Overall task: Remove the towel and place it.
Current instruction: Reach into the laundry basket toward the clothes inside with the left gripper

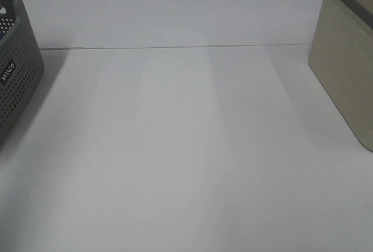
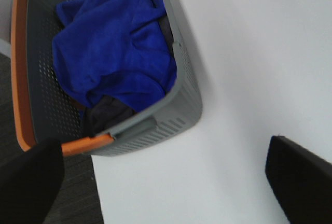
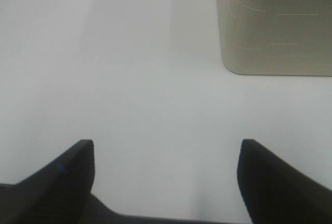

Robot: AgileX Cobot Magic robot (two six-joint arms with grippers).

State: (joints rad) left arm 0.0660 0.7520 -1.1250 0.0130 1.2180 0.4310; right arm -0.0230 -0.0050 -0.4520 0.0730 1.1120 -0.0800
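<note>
The towel (image 2: 111, 53) is a royal-blue plush cloth, crumpled inside a grey perforated basket (image 2: 179, 105) with an orange rim. It shows only in the left wrist view, lying over something dark. The same basket (image 1: 14, 71) stands at the left edge of the exterior high view, where the towel is hidden. My left gripper (image 2: 166, 182) is open and empty, above the table beside the basket's near corner. My right gripper (image 3: 166, 177) is open and empty over bare white table. Neither gripper shows in the exterior high view.
A beige bin (image 1: 344, 65) stands at the right edge of the white table (image 1: 186, 147); its corner also shows in the right wrist view (image 3: 275, 27). A seam (image 1: 175, 47) runs across the table's far part. Dark floor (image 2: 10, 94) lies past the basket.
</note>
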